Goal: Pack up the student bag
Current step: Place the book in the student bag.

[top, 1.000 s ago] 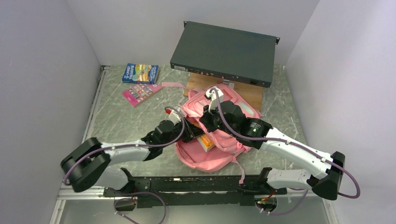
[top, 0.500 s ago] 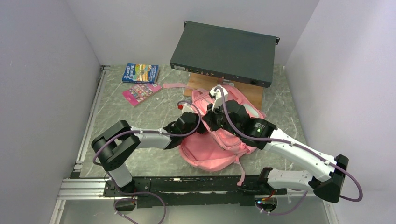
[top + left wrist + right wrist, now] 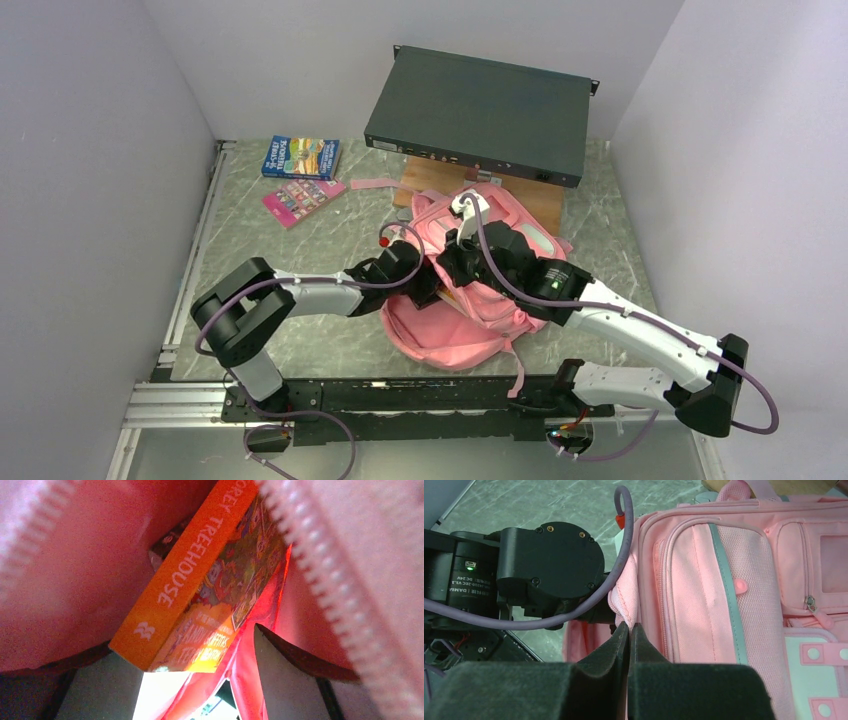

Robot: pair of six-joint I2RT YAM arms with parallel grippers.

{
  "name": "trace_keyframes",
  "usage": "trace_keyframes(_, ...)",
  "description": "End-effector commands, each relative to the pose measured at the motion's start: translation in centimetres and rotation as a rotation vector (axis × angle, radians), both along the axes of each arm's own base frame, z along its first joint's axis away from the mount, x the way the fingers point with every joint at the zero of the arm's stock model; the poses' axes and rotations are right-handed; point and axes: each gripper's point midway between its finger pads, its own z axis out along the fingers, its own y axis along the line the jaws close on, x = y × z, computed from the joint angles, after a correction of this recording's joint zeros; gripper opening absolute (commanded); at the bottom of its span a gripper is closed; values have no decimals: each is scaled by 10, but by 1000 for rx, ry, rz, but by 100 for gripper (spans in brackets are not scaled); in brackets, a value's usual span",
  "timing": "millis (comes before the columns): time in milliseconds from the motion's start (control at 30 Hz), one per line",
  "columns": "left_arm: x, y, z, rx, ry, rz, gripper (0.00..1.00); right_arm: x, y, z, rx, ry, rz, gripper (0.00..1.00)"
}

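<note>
1. Backpack (image 3: 470, 330) flat on the desk (image 3: 290, 250), centre stage, near the dark flat box (image 3: 480, 110).
2. Pinching its zip edge with the right hand (image 3: 629, 627), clamped tight on pink fabric.
3. Reaching inside with the left hand (image 3: 190, 655), fingers spread wide, gripping nothing.
4. Orange book (image 3: 200, 575) inside the backpack, just ahead of those fingers.

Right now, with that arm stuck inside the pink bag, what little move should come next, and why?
Probably draw the left gripper straight back out of the student bag. Its jaws stand open, the orange book lies inside the bag, and the right gripper pinches the opening's edge, which should leave a way out.
</note>
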Motion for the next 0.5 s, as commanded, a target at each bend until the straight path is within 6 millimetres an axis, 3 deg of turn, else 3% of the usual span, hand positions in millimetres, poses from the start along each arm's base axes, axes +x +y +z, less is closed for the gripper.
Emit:
trace_keyframes(0,-14,-3,22,-29,3,-85,78,12,1,52,144,-116,-47,0)
trace_keyframes(300,-31,11,20,14,21,-113,79,10,0,48,150,-116,-39,0)
trace_keyframes(467,-18,13,15,57,-23,-94,49,11,0,49,155,-113,-44,0)
